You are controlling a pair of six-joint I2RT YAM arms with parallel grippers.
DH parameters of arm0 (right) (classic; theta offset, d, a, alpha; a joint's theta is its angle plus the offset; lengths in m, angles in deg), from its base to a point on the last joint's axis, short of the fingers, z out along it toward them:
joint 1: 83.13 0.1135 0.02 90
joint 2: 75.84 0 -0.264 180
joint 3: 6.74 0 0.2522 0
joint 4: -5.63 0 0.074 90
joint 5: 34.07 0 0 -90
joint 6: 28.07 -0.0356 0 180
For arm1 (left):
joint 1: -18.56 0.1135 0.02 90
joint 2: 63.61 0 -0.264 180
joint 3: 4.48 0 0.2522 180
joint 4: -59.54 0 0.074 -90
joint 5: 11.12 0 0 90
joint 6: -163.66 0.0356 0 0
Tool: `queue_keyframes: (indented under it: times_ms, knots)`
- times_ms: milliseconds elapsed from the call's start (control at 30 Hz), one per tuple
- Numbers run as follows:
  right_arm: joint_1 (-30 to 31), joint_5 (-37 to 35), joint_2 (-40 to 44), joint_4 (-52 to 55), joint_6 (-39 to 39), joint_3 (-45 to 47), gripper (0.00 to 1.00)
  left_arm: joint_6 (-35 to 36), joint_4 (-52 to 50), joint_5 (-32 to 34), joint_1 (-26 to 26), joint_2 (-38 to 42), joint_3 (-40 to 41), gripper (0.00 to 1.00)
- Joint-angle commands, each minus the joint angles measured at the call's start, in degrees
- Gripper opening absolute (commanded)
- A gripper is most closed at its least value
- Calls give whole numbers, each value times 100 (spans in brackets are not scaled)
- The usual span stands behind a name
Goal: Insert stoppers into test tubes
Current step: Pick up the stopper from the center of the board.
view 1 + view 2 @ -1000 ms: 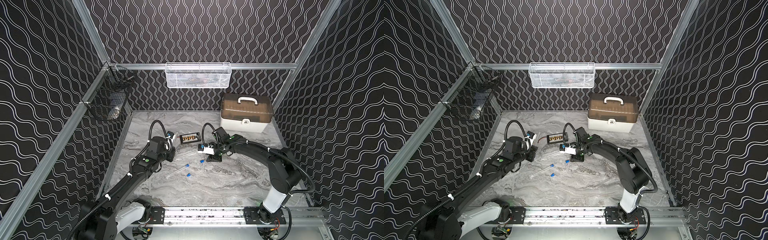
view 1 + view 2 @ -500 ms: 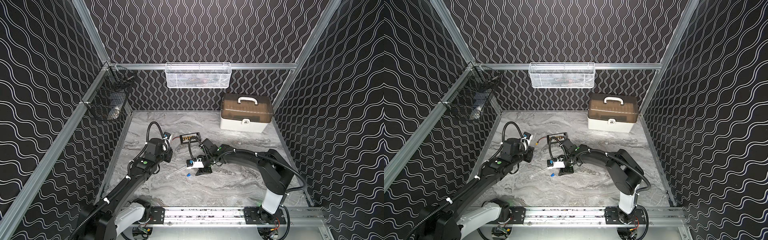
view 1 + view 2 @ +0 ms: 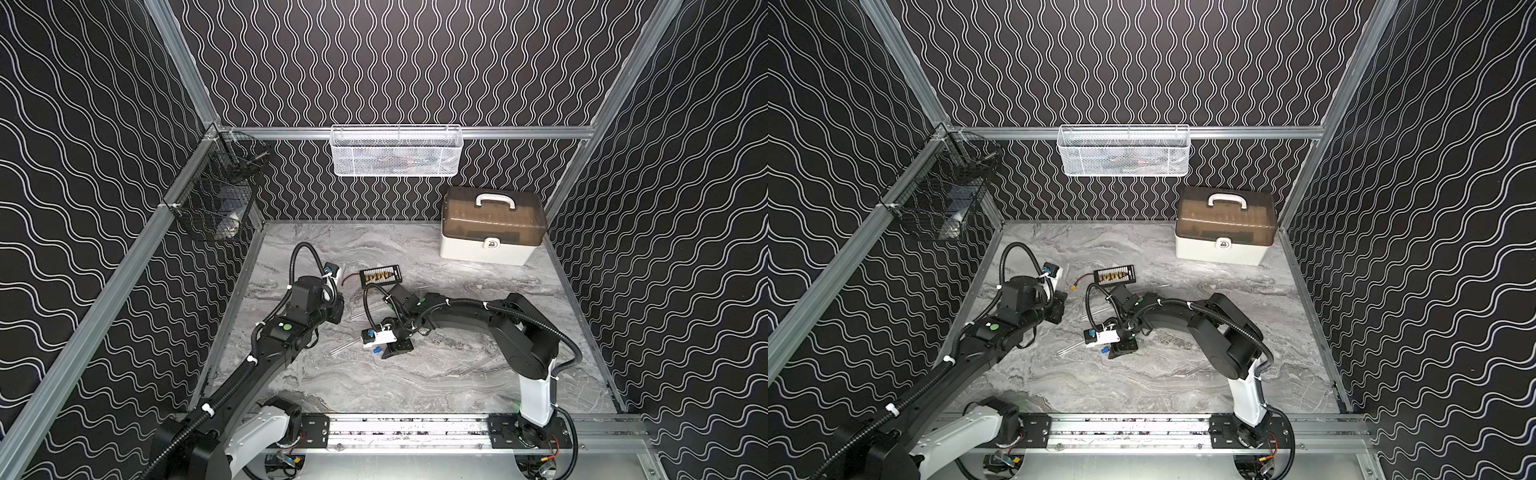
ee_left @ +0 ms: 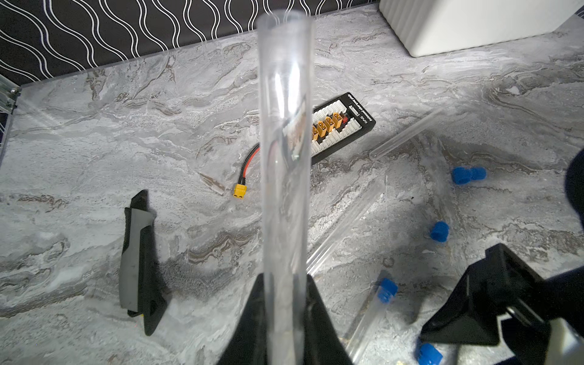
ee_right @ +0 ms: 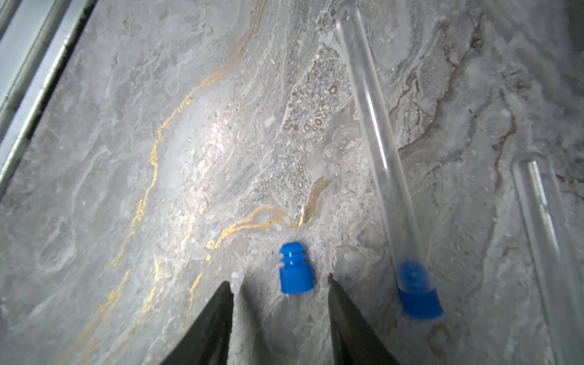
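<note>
My left gripper (image 4: 282,303) is shut on a clear test tube (image 4: 284,151) that points away from the wrist, open end far. In both top views this gripper (image 3: 334,311) hangs at the left of the table. My right gripper (image 5: 279,284) is open and low over the table, and a loose blue stopper (image 5: 295,271) lies just ahead of its fingertips, touching neither. Beside it lies a tube (image 5: 376,142) with a blue stopper (image 5: 418,294) in its mouth. In the left wrist view, bare tubes (image 4: 344,224) and other loose stoppers (image 4: 439,231) lie around.
A black board with gold connectors (image 3: 380,276) and its yellow connector (image 4: 240,191) lie behind the grippers. A grey-and-black handled tool (image 4: 139,262) lies at the left. A brown-lidded case (image 3: 492,232) stands at the back right. Wire baskets (image 3: 395,151) hang on the walls.
My right arm swung toward its base and left from near the board and came down over the loose stopper, its jaws a little wider. My left arm shifted slightly left with its tube.
</note>
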State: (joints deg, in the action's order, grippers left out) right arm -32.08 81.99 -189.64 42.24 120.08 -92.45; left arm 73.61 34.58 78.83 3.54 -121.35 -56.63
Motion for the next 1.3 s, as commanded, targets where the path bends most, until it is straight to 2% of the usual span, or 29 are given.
queue_keyframes:
  times_ms: [0, 500, 800, 1033, 1267]
  knots:
    - [26, 143, -80, -98, 161, -74, 47, -24, -5, -21, 2, 35, -54, 0]
    - [36, 40, -184, -26, 258, -97, 32, 40, 30, -109, 9, -62, -81, 0]
    - [37, 13, -393, -21, 241, -180, 31, 60, 32, -94, 9, -60, -63, 0]
    - [29, -61, -400, 0, 276, -158, 27, 104, 22, -65, 8, -40, -55, 0]
    - [24, -213, -311, -9, 280, -83, 30, 109, 57, -99, 4, -40, -50, 0]
